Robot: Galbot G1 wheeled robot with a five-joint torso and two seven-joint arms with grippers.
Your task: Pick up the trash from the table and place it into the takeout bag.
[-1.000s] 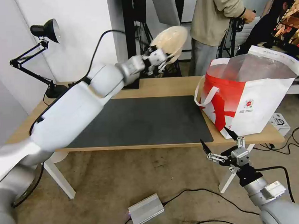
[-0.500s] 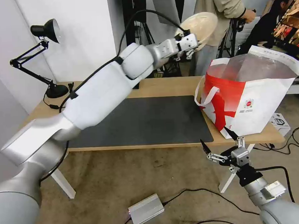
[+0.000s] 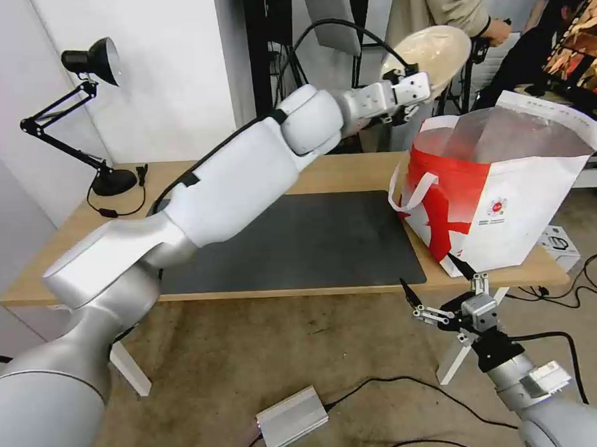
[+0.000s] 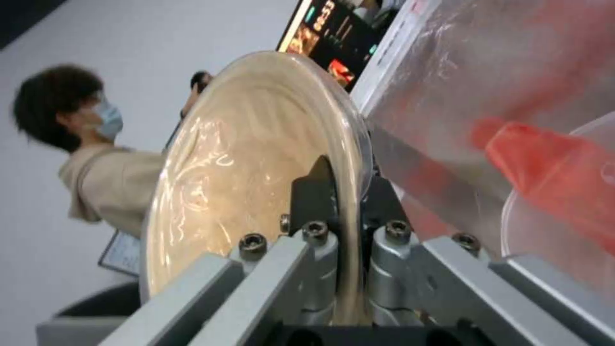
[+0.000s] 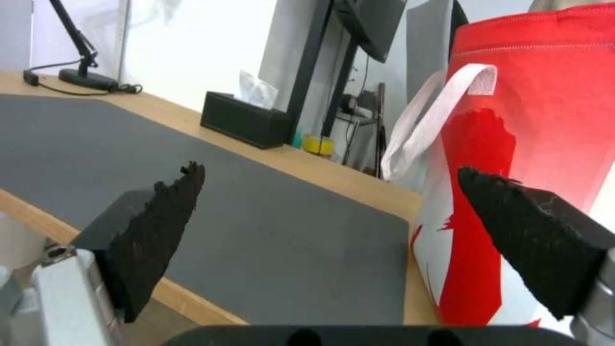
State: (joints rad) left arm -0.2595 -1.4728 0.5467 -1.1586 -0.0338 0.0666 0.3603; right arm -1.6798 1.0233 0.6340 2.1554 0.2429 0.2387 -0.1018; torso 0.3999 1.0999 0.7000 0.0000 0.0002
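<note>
My left gripper [image 3: 417, 92] is raised high over the table's far right part, shut on the rim of the shallow beige bowl [image 3: 433, 48], which stands tilted on edge just left of the takeout bag's open mouth. In the left wrist view the bowl [image 4: 243, 163] is clamped between the fingers [image 4: 314, 192], with foil lining, red trash [image 4: 551, 163] and a clear rim inside the bag. The takeout bag [image 3: 504, 193] stands on the table's [image 3: 336, 175] right end. My right gripper [image 3: 437, 284] is held open in front of the table's front edge, above table height, near the bag [image 5: 545, 120].
A black desk lamp [image 3: 81, 95] stands at the table's back left. A black tissue box [image 5: 247, 122] sits at the back edge. The dark grey mat [image 3: 299, 243] covers the middle. People stand behind the table. A silver box [image 3: 292, 418] and cables lie on the floor.
My left arm has swung right and stretched out, carrying the beige bowl from above the table's back middle to beside the bag's mouth. The right arm has stayed put.
</note>
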